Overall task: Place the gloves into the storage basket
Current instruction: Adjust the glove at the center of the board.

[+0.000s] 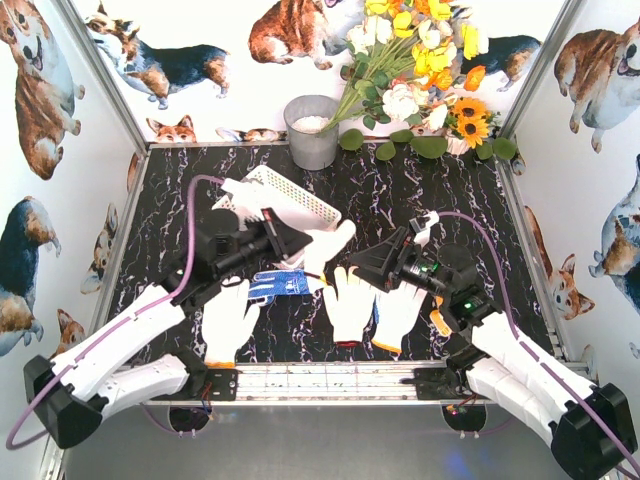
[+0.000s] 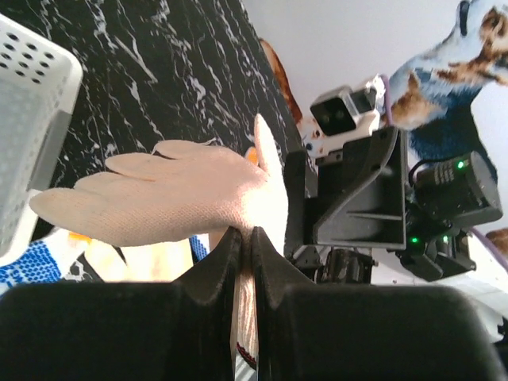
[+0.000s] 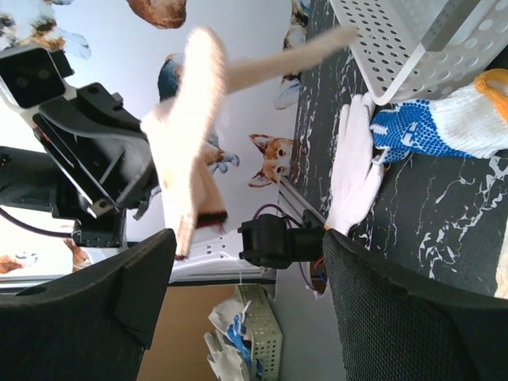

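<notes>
Counting from above, I see five gloves (image 1: 350, 300), one basket (image 1: 285, 195) and one bucket (image 1: 312, 145). The bucket, beyond the basket, holds something white; every glove is outside the basket. My left gripper (image 2: 248, 252) clenches a cream glove (image 1: 332, 243) by its cuff, just right of the basket. The right gripper (image 1: 345, 268) gapes, released. The other four lie nearer than the basket, among them a blue-dotted glove (image 1: 280, 285).

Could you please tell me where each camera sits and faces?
Top external: above and behind, looking down on the table; both arms show.
Left wrist: on the left arm, facing past the shut left tool to the white glove it grips.
Right wrist: on the right arm, facing through the open right tool toward the storage basket.
Shared: both wrist views show that glove.
</notes>
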Robot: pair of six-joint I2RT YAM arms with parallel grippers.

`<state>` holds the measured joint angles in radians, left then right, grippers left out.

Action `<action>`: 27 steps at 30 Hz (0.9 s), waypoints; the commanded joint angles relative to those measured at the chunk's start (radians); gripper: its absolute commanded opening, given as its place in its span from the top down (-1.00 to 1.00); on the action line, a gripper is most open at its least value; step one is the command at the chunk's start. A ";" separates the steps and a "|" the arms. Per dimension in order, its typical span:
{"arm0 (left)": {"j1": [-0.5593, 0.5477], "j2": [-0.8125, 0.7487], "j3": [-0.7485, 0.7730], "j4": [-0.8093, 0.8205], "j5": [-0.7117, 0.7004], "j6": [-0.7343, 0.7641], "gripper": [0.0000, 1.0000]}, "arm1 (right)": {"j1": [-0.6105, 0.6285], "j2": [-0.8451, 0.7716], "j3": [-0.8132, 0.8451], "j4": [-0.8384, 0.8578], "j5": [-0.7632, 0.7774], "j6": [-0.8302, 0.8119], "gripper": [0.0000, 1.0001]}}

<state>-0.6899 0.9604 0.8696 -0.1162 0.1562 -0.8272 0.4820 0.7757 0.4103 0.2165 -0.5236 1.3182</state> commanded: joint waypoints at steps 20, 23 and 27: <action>-0.154 0.051 0.012 0.023 -0.059 0.051 1.00 | -0.005 -0.033 0.045 0.074 0.020 0.039 0.26; -0.159 0.054 0.015 0.000 -0.078 0.056 1.00 | -0.005 -0.035 0.045 0.067 0.020 0.035 0.58; -0.172 0.064 0.034 -0.033 -0.089 0.073 1.00 | -0.005 -0.038 0.044 0.050 0.023 0.030 0.76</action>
<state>-0.8455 1.0222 0.8711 -0.1303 0.0879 -0.7818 0.4820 0.7582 0.4110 0.2398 -0.5076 1.3621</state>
